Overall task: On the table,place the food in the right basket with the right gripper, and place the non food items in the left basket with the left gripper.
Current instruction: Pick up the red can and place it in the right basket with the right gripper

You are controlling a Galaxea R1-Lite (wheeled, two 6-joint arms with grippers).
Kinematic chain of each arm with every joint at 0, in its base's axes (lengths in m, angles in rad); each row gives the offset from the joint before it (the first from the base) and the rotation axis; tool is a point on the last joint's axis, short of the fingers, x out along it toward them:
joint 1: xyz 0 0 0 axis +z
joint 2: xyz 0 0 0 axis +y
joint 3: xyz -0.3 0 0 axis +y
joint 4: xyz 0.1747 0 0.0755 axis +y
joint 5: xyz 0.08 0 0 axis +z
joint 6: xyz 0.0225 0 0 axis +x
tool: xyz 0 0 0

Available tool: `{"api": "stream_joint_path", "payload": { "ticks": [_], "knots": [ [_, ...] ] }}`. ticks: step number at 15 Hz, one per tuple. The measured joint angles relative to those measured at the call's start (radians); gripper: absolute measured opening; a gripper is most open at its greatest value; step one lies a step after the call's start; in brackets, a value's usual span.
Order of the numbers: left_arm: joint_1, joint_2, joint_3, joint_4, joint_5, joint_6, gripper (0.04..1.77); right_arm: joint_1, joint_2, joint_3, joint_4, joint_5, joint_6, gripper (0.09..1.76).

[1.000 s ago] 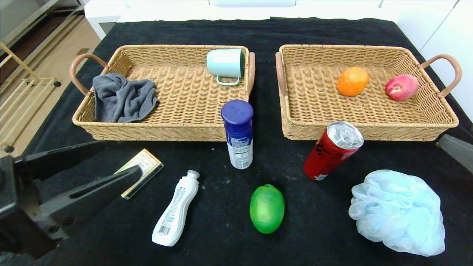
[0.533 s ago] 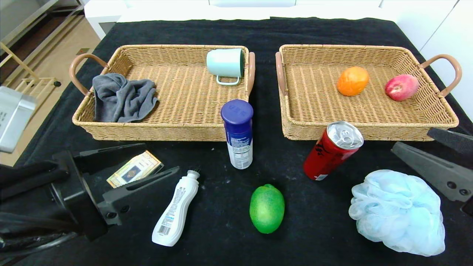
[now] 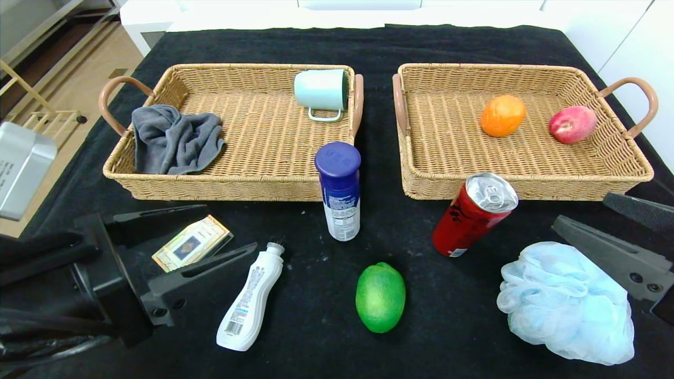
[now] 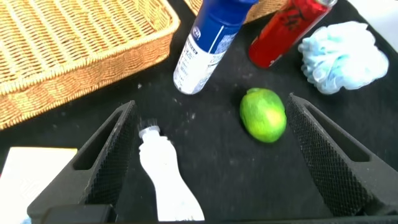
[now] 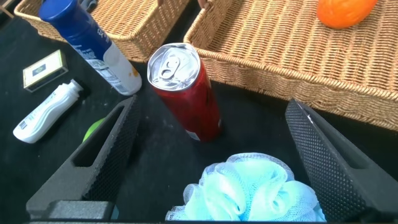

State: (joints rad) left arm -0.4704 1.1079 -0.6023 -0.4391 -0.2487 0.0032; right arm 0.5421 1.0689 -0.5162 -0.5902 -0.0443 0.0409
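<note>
On the table (image 3: 379, 47) stand a white canister with a blue cap (image 3: 339, 192) and a red can (image 3: 474, 216); a green lime (image 3: 380, 297) lies in front of them. The white bottle (image 3: 250, 300) and the gold-edged card box (image 3: 192, 243) lie at front left, the pale blue pouf (image 3: 566, 302) at front right. My left gripper (image 3: 231, 227) is open, its fingers well above the table, near the card box and the bottle (image 4: 165, 180). My right gripper (image 3: 579, 209) is open above the pouf (image 5: 249, 193), pointing at the can (image 5: 183, 87). Neither holds anything.
The left basket (image 3: 231, 181) holds a grey cloth (image 3: 174, 139) and a mint mug (image 3: 321, 92) on its side. The right basket (image 3: 526, 181) holds an orange (image 3: 503, 115) and a red apple (image 3: 573, 124). Both baskets sit behind the loose items.
The left gripper has swung in from the front left. The right gripper has come in from the right edge toward the pouf. No object has moved.
</note>
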Motion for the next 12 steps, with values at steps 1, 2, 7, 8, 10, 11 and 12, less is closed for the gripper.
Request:
{"api": "stream_joint_path", "payload": {
  "ticks": [1,2,7,8,10,11,12],
  "knots": [
    [0.000,-0.001,-0.003,0.008,0.000,0.000,1.72,-0.004,0.001,-0.001,0.000,-0.001,-0.001,1.71],
    [0.001,-0.002,-0.006,0.010,0.000,0.000,1.72,-0.006,0.002,-0.011,0.003,-0.015,-0.002,1.71],
    [0.001,-0.015,-0.011,0.010,0.001,0.001,1.72,-0.013,0.013,-0.154,0.235,-0.156,-0.020,1.71],
    [0.001,-0.018,-0.011,0.010,0.002,0.001,1.72,-0.011,0.015,-0.182,0.283,-0.161,-0.019,1.71],
    [0.001,-0.022,-0.010,0.010,0.001,0.001,1.72,0.007,0.017,-0.205,0.355,-0.154,-0.018,1.71],
    [0.001,-0.022,-0.008,0.011,0.001,0.001,1.72,0.019,0.017,-0.201,0.361,-0.136,-0.018,1.71],
    [0.001,-0.022,-0.007,0.011,0.001,0.001,1.72,0.031,0.016,-0.185,0.361,-0.108,-0.020,1.71]
  ]
}}
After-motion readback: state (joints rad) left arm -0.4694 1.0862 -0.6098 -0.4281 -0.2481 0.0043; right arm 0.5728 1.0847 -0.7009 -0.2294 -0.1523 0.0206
